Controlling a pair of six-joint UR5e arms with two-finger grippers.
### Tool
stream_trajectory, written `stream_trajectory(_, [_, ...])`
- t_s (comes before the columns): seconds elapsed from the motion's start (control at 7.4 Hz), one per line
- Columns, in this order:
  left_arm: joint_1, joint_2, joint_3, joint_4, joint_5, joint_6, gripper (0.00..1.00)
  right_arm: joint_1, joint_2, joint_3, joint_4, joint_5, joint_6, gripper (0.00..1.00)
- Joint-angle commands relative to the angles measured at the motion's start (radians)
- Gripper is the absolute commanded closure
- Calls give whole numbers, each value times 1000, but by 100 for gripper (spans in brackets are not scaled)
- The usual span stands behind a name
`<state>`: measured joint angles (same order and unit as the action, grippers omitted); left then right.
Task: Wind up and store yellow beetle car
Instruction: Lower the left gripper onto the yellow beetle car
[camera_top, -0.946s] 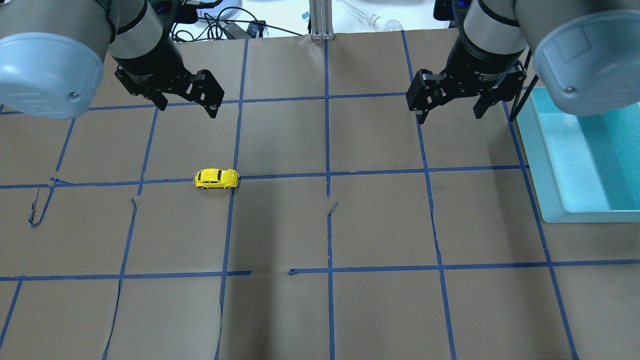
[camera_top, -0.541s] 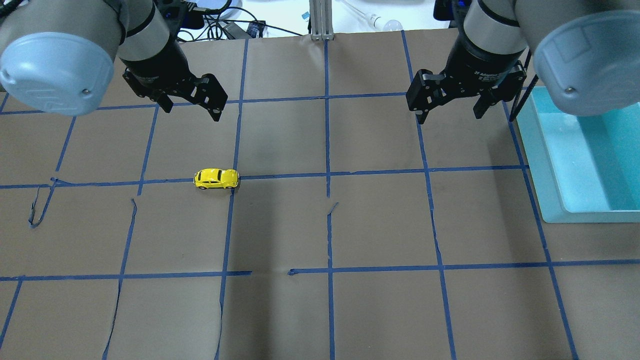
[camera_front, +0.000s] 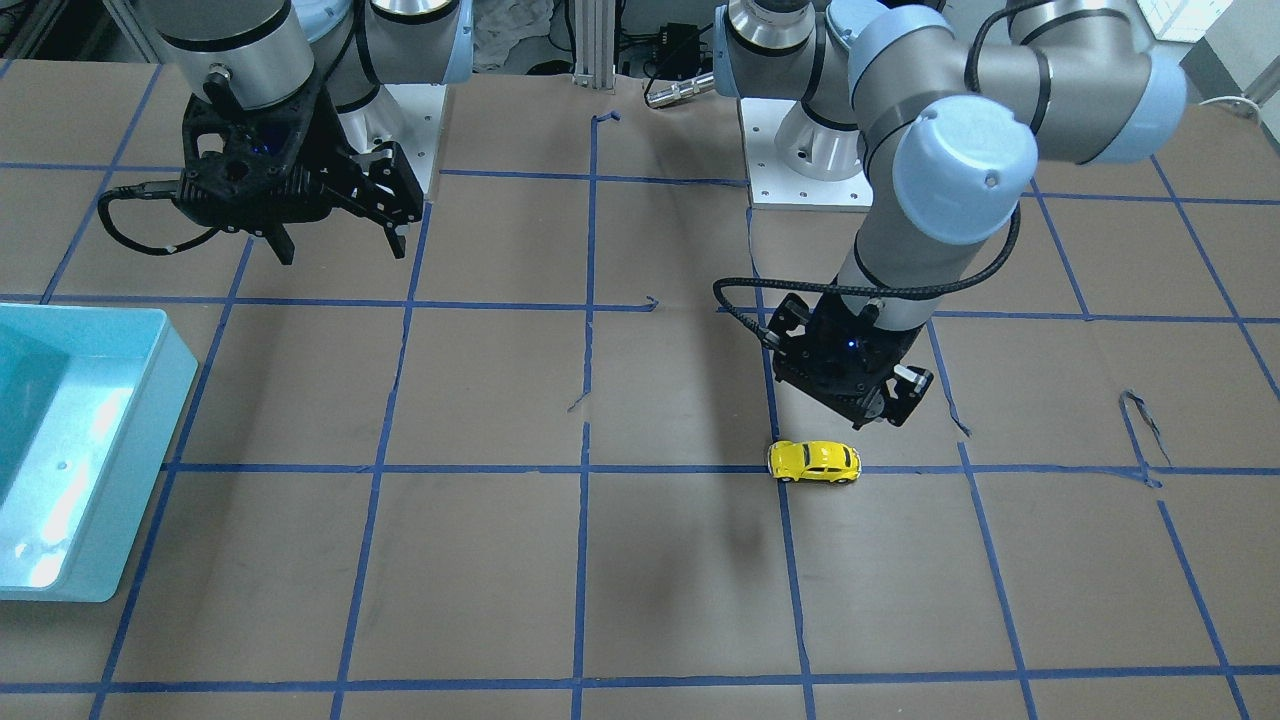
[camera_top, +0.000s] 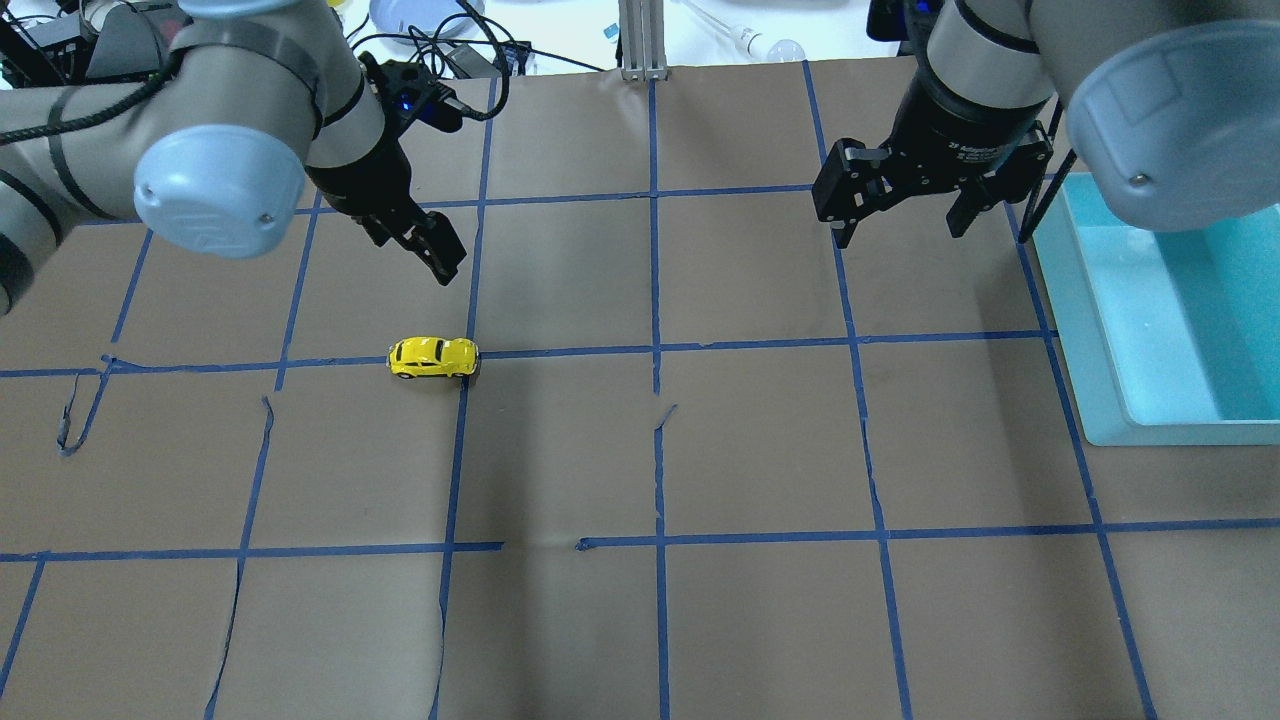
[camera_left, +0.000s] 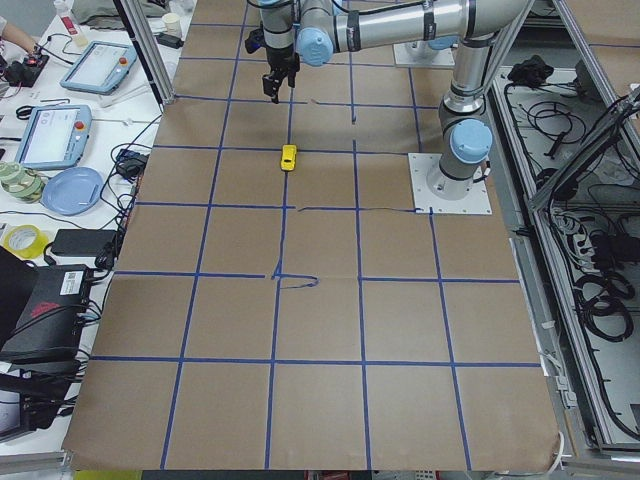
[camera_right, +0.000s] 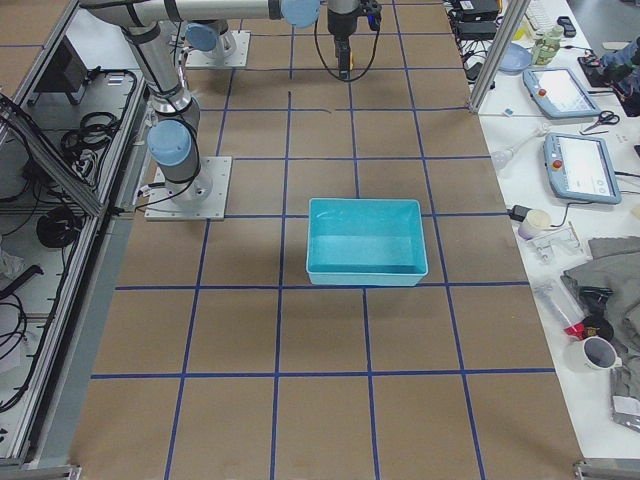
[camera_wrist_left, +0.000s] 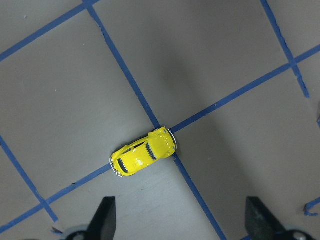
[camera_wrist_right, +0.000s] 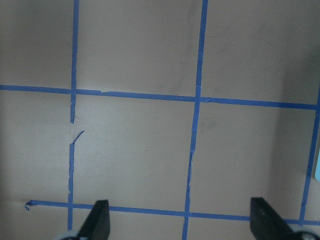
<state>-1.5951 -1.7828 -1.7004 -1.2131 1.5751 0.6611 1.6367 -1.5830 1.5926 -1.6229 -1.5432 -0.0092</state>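
Teal bin (camera_top: 1080, 320) sits on the counter (camera_top: 760, 450) over on the robot's right side, inside you just see its glossy floor w/ some light glare. Yellow beetle car (camera_top: 433, 357) isn't in it tho, it's on its wheels on a blue tape line (camera_top: 560, 352) right by a crossing, well apart from the bin. Left end effector (camera_top: 445, 262) hangs above the counter near the car, fingers spread, gripping nothing. Right end effector (camera_top: 898, 232) is spread wide too & holding nothing, up near the bin
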Motion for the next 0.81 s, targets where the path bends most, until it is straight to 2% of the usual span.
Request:
stream_trajectory(0.0, [10, -55, -146, 208, 3, 287, 9, 0, 0, 1, 2, 0, 0, 0])
stream_trajectory(0.27, [44, -81, -154, 208, 14, 594, 10, 0, 0, 0, 0, 0, 0, 0])
stream_trajectory(0.68, [52, -115, -160, 214, 11, 828, 10, 0, 0, 0, 0, 0, 0, 0])
